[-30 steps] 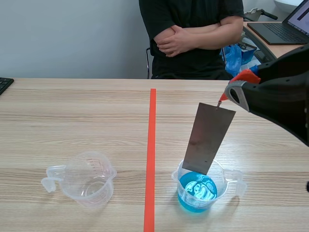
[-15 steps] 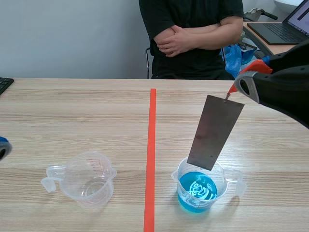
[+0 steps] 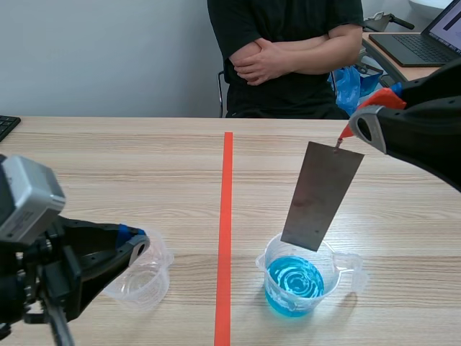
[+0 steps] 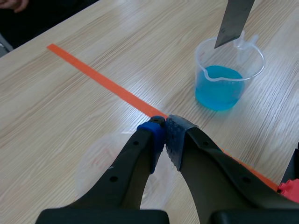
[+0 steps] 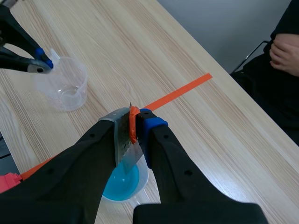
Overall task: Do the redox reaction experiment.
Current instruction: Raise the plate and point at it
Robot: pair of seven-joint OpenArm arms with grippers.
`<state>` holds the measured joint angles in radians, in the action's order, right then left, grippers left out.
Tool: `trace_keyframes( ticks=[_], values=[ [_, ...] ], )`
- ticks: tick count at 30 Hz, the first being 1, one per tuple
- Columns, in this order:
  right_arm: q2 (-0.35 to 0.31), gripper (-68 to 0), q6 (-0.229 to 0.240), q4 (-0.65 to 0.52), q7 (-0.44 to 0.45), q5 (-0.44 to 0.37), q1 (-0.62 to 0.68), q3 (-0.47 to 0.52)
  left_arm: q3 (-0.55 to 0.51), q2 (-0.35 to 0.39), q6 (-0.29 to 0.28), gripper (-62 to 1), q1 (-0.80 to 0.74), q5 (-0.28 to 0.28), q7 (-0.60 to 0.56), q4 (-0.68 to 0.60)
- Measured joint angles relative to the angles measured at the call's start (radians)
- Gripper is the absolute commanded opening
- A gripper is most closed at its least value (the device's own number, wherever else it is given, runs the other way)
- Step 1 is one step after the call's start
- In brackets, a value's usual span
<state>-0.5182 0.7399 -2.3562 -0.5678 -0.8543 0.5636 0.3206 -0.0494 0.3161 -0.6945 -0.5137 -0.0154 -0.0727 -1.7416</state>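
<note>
My right gripper (image 3: 358, 121) (image 5: 136, 122) is shut on the orange-tabbed top of a grey metal plate (image 3: 320, 194) (image 5: 123, 140) (image 4: 236, 18). The plate hangs tilted, its lower edge at the rim of a clear beaker of blue liquid (image 3: 294, 287) (image 4: 219, 81) (image 5: 120, 185). Left of the orange tape line (image 3: 226, 216) stands an empty clear beaker (image 3: 146, 277) (image 5: 64, 84) (image 4: 96, 161). My left gripper (image 3: 138, 242) (image 4: 164, 133) (image 5: 43, 64) is shut, its tips just above that beaker's rim with nothing seen between the pads. The arm hides the beaker's handle in the scene view.
A person (image 3: 288, 50) with folded arms sits across the table. A laptop (image 3: 425, 40) lies on a side desk at the back right, and a keyboard corner (image 3: 6, 126) shows at the far left. Bare wood lies between the beakers and the far edge.
The left arm has come in from the left and now covers part of the empty beaker. The right gripper raised the plate a little out of the blue beaker, then held about still.
</note>
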Motion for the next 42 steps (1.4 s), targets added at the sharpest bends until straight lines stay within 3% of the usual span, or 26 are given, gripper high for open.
trace_keyframes(
  ticks=[5,10,18,26,42],
  values=[
    [0.0,-66.0,0.0,0.0,0.0,0.0,0.0,0.0,0.106,-0.031,0.0,-56.4,0.104,0.056,0.0,0.077],
    [0.0,-66.0,0.0,0.0,0.0,0.0,0.0,0.0,0.224,-0.058,0.0,-56.4,0.169,0.077,0.0,0.169],
    [0.0,-66.0,0.0,0.0,0.0,0.0,0.0,0.0,0.323,-0.146,0.0,-56.4,0.264,0.102,-0.005,0.315],
    [0.0,-66.0,0.0,0.0,0.001,0.0,0.0,0.0,0.33,-0.214,0.0,-56.4,0.368,0.101,-0.029,0.422],
    [0.0,-66.0,0.0,0.0,0.001,0.0,0.0,0.0,0.317,-0.213,0.0,-56.4,0.389,0.101,-0.029,0.426]
  ],
)
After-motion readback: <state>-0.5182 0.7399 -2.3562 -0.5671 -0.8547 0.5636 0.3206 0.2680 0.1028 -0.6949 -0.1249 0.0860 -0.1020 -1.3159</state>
